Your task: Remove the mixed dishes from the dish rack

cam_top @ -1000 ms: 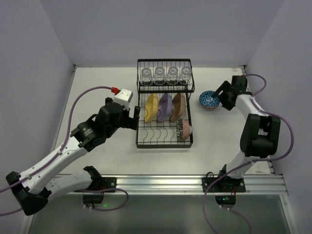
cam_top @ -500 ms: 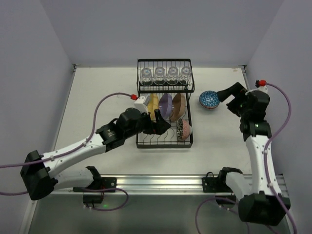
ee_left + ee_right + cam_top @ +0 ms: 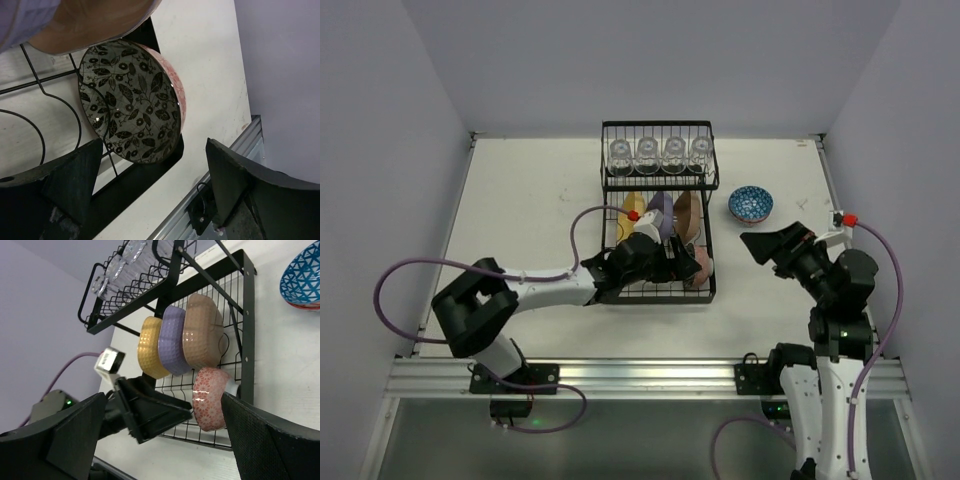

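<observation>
- Left gripper (image 3: 154,143), jaws open, faces the pink floral bowl (image 3: 132,100) in the dish rack's (image 3: 655,126) lower tier, frame centre.
- Right gripper (image 3: 163,400), open, hangs just below the blue bowl (image 3: 750,204) at right.

White table (image 3: 520,200) w/ pale lilac walls (image 3: 380,130) on 3 sides. Aluminium rail (image 3: 650,373) along near edge, dark glassy panel (image 3: 650,440) just below.

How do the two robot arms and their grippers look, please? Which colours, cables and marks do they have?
The left arm and the right arm have white links and black joints. The left gripper and the right gripper each have two wide, black, wedge-shaped fingers. A purple cable with a red plug runs to each wrist.
</observation>
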You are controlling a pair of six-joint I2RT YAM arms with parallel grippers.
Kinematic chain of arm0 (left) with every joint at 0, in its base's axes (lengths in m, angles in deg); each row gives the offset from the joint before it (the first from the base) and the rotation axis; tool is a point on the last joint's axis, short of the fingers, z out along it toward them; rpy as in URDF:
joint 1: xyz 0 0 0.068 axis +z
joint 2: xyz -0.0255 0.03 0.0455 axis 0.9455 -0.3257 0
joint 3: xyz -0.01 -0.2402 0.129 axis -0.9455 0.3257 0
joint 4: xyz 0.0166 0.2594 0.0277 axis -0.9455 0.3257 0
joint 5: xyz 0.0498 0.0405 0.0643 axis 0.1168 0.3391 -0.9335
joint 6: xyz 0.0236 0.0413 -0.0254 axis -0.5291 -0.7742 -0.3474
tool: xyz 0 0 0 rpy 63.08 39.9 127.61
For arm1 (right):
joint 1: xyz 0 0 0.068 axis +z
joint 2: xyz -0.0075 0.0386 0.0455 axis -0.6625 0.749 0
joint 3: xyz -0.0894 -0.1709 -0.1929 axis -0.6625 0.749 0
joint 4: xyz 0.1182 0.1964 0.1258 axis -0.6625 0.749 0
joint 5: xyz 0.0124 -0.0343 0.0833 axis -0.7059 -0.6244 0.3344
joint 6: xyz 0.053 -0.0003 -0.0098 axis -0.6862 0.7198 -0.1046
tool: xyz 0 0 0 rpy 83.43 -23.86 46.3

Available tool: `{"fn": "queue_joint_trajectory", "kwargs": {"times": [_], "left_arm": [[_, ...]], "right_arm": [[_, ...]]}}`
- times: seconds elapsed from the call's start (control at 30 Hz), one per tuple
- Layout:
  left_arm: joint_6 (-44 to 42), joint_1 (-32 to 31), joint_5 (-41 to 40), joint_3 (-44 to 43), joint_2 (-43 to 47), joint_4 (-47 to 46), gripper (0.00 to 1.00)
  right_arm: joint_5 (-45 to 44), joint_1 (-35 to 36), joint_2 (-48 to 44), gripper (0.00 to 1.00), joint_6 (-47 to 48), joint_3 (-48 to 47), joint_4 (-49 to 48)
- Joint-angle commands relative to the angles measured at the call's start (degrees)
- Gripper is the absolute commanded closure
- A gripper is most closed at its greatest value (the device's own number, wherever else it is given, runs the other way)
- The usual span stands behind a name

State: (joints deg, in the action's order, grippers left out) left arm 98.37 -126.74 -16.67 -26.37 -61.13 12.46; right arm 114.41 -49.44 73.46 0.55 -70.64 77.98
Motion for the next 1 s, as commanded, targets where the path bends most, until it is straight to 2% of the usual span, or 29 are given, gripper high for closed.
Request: {"fn": "queue_joint_trajectory", "kwargs": {"times": [0.0, 0.1, 0.33, 0.43, 0.8, 0.9, 0.97], "left_arm": [[2.0, -0.59, 1.69, -2.37, -3.4, -9.82, 0.13], [2.09, -0.59, 1.78, -3.16, -5.52, -10.97, 0.19], [3.06, -0.59, 5.29, -3.17, -9.3, -18.25, 0.44], [3.85, -0.59, 6.78, -2.64, -10.79, -21.77, 0.51], [5.26, -0.33, 10.3, -1.94, -13.52, -28.11, 0.88], [5.52, 0.11, 11.62, -1.59, -14.13, -29.34, 0.91], [6.4, 0.55, 12.67, -0.8, -14.48, -31.27, 0.98]], "right_arm": [[4.71, -0.23, -1.8, 0.01, -0.33, 0.37, 2.18], [7.0, -0.23, -2.24, 0.01, 0.11, 0.37, 2.88], [8.76, -0.23, -2.51, 0.02, 1.78, 0.02, 3.59], [9.46, -0.23, -2.33, 0.02, 2.13, 0.11, 3.67], [10.87, -0.23, -2.33, 0.02, 3.28, 0.19, 3.94], [11.05, -0.23, -2.51, 0.02, 3.36, 0.11, 3.76], [10.96, -0.23, -2.51, 0.02, 3.28, 0.28, 3.41]]}}
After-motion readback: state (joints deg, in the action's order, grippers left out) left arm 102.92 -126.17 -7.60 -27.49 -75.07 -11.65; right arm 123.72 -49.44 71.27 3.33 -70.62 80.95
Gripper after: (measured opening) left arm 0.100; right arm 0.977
